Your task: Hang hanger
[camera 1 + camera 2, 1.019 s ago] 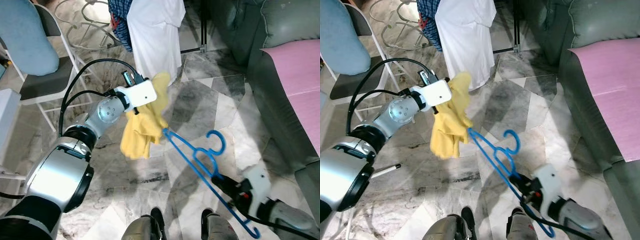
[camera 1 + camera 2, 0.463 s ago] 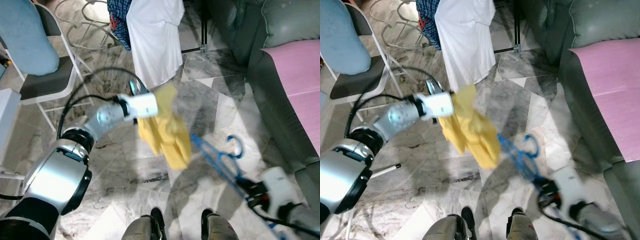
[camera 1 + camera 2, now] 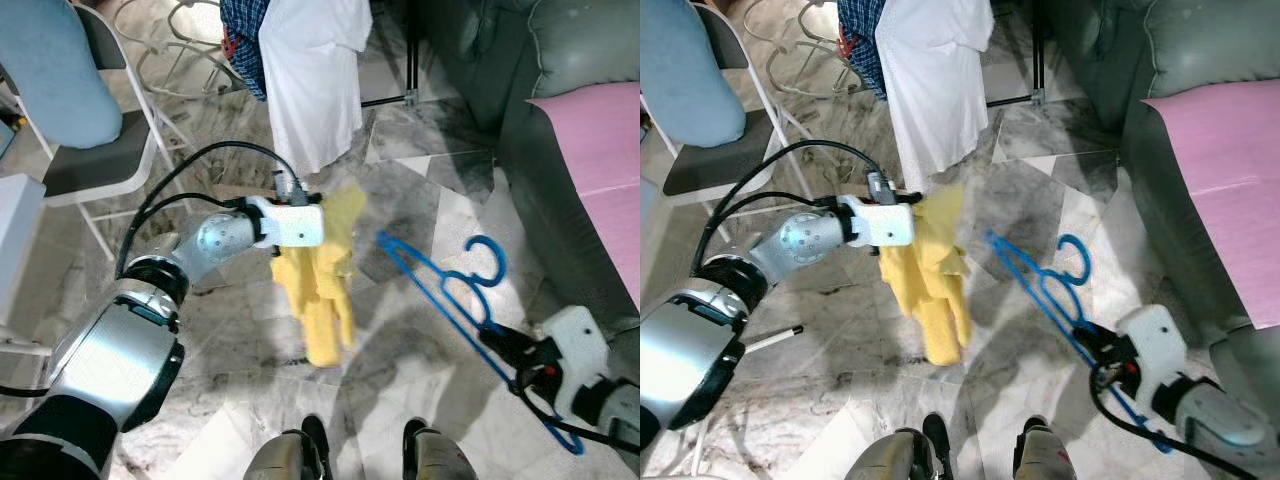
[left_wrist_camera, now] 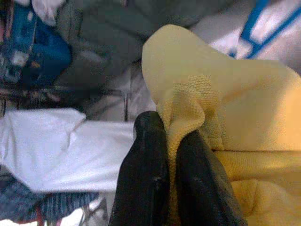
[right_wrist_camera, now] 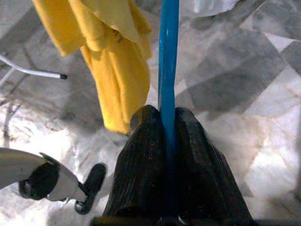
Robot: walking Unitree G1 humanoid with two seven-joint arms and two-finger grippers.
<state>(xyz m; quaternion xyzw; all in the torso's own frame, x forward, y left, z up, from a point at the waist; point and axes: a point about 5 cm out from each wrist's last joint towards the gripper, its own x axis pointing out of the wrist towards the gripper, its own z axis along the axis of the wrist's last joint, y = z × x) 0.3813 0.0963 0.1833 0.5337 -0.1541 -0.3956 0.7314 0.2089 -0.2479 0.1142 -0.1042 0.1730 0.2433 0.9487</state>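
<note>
Left pincer (image 4: 171,160) clamps the yellow garment (image 3: 320,290); right pincer (image 5: 162,141) grips the blue hanger (image 3: 450,300). Garment and hanger apart; threading and hanging both outstanding.

The yellow cloth (image 3: 930,290) is motion-blurred at its edges. The white garment (image 3: 312,70) and pink sofa cover (image 3: 595,170) are cut off by the frame.
</note>
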